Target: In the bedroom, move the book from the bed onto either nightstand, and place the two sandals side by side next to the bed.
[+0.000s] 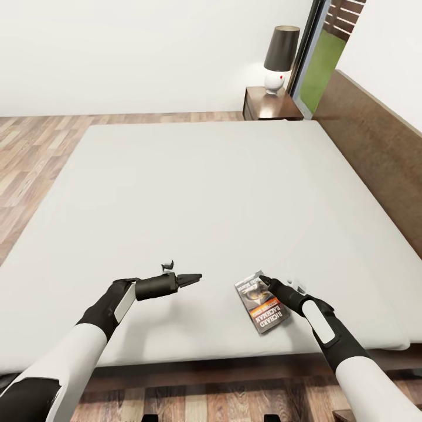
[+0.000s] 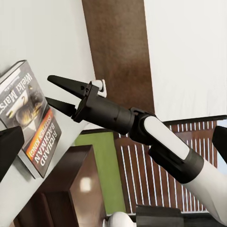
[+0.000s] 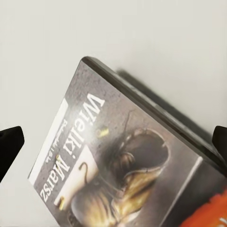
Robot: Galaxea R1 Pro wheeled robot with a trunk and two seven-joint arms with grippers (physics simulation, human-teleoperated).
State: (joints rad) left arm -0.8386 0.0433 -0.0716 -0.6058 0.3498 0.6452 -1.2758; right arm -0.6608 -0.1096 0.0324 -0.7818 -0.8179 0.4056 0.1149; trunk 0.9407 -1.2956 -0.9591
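Head view: the book (image 1: 263,301) lies flat on the bed (image 1: 193,199) near its close edge, with the right gripper (image 1: 265,282) poised over the book's far end and the left gripper (image 1: 198,276) hovering over bare mattress to its left, well apart from it. This view takes in the room: a nightstand (image 1: 272,104) against the far wall at the bed's head corner, a lamp (image 1: 278,58) with a dark shade standing on it, the headboard (image 1: 375,140) along the right, and plank floor (image 1: 35,152) beyond.

The left wrist view catches the right gripper (image 2: 60,94) side-on, its two dark fingers spread apart just above the book (image 2: 29,124); whether they touch the cover cannot be told. The left gripper's own fingers show there at the frame edges, standing wide apart with nothing between them.

The right wrist view looks straight down on the cover (image 3: 127,165), a grey picture of a worn boot, with that gripper's fingertips (image 3: 9,142) at either edge of the frame.

The cover reads "Wielki Marsz" in white; the orange band carries "Stephen King", and the dark part next to it "Richard Bachman". A smaller line on a white strip is too blurred to read. The book's lower part is cut off in the right wrist view.
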